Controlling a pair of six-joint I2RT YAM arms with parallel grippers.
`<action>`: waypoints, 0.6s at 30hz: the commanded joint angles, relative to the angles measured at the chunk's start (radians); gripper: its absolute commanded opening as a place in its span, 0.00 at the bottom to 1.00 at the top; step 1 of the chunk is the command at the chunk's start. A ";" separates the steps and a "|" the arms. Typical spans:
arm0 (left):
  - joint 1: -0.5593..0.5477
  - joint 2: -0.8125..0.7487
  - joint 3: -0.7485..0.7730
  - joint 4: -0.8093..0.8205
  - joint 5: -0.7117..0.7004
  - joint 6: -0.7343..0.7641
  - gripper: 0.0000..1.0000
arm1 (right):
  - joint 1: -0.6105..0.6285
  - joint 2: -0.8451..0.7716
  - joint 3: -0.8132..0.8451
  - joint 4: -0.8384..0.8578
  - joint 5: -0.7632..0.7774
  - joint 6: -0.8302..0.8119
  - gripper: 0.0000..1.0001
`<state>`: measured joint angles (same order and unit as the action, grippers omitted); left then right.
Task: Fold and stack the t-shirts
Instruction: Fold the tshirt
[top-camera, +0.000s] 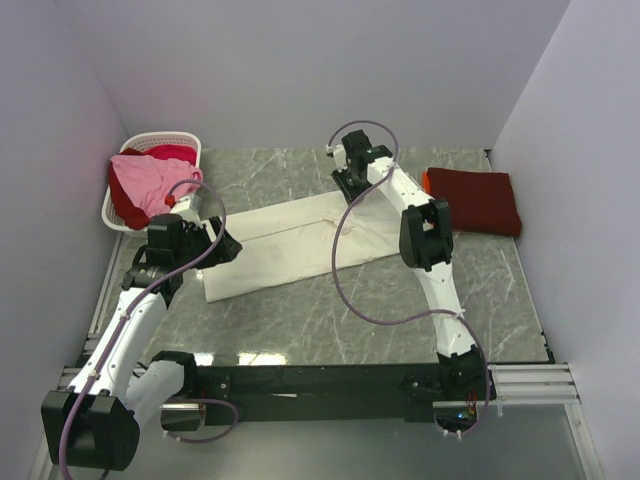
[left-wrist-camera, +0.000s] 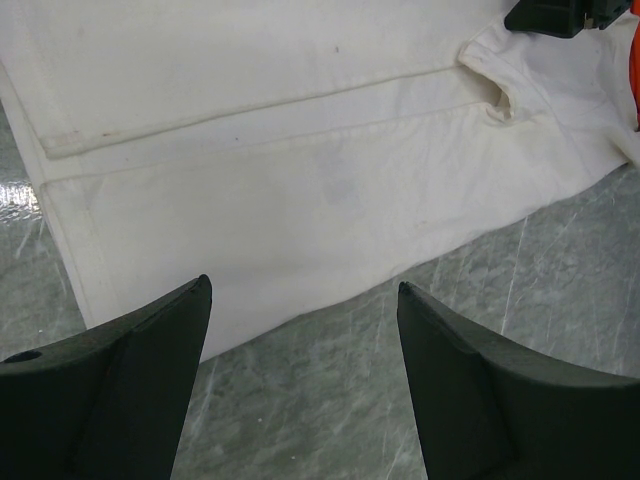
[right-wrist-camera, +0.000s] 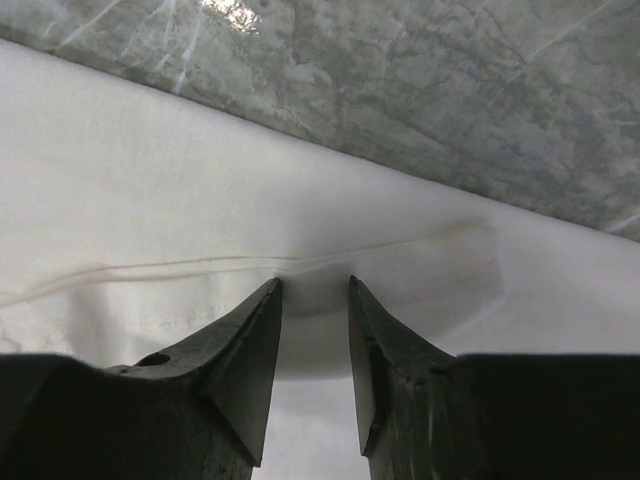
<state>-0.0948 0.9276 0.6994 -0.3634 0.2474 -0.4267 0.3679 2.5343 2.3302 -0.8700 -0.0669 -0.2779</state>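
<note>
To fold the cream-white t-shirt lying flat on the desk, I hang my left jaws spread over its near edge, right jaws half-closed at its far hem, grip unclear.

top: hi, rear, wide | wrists: close, angled dn | shared: cream t-shirt

Grey marbled table — cream-white t-shirt spread flat at centre; dark red t-shirt folded, upper right; white slatted basket upper left corner.
</note>
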 joint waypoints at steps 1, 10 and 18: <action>-0.003 -0.006 -0.005 0.029 0.015 0.019 0.80 | 0.002 0.037 0.046 -0.034 0.018 -0.009 0.40; -0.003 -0.006 -0.003 0.029 0.015 0.019 0.80 | 0.002 0.012 0.041 -0.009 0.013 -0.012 0.09; -0.005 -0.004 -0.005 0.029 0.012 0.019 0.80 | 0.003 -0.075 0.014 0.063 0.003 0.014 0.00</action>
<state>-0.0948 0.9276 0.6994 -0.3634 0.2474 -0.4271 0.3706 2.5450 2.3428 -0.8665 -0.0696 -0.2790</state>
